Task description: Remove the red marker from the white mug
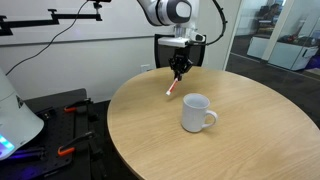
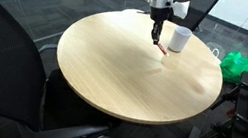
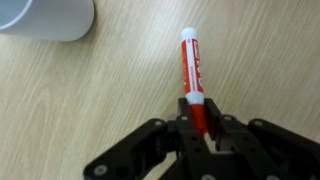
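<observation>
The gripper point(image 3: 200, 126) is clamped on the red marker point(image 3: 192, 72), its two black fingers point(image 3: 160, 140) drawn in tight against the pen's near end; in the wrist view the rest of the pen runs away from the jaws over the wood grain, its whitish end farthest from the gripper. In an exterior view the gripper point(image 1: 180, 71) points straight down, and the marker point(image 1: 172, 88) slants out below it towards the tabletop; whether its low tip touches the wood I cannot tell. The marker is outside the white mug point(image 1: 197, 112), which stands upright and well apart from it, nearer the middle of the table, handle to one side; the wrist view catches only the mug's side wall point(image 3: 48, 18) in a top corner.

The arm point(image 1: 168, 12) comes in from above at the far side of the round wooden table point(image 1: 250, 140), its last links stacked nearly vertical over the gripper; in an exterior view the gripper point(image 2: 155, 38) hangs just beside the mug point(image 2: 180, 39) near the table's far rim point(image 2: 81, 82).

By count: one arm, one gripper, one marker, one mug, one table; off the table, a black chair point(image 2: 5, 54) and a green bundle point(image 2: 238, 64) on the floor.
</observation>
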Robot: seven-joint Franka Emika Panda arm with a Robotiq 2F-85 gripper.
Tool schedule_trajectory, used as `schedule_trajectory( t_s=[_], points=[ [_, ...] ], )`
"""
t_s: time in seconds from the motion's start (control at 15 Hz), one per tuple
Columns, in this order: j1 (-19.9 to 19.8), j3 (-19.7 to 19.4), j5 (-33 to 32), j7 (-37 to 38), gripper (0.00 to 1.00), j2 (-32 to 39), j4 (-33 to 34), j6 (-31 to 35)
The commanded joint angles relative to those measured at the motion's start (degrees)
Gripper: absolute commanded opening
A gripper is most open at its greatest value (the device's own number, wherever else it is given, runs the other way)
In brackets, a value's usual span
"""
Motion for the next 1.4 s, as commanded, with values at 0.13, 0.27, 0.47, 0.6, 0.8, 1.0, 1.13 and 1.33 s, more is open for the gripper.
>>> schedule_trajectory(
  t_s=[0.13, 0.27, 0.47, 0.6, 0.8, 1.0, 1.13, 1.33],
  points=[
    [0.82, -0.59, 0.07, 1.20, 0.05, 6.86, 7.58, -5.58],
    [0.88, -0.63, 0.03, 1.22, 0.05, 8.52, 9.27, -6.81],
    [0.88, -0.57, 0.13, 1.16, 0.05, 10.37, 11.37, -8.14],
    [0.97, -0.65, 0.07, 1.32, 0.45, 11.10, 12.51, -9.14],
    [0.87, -0.58, 0.20, 1.31, 0.66, 11.29, 13.35, -9.74],
    [0.87, -0.54, 0.16, 1.41, 0.90, 10.25, 12.88, -9.21],
    [0.95, -0.49, 0.04, 1.58, 1.00, 8.66, 11.48, -7.91],
    [1.00, -0.35, 0.15, 1.82, 1.00, 6.24, 9.47, -6.53]
  ],
)
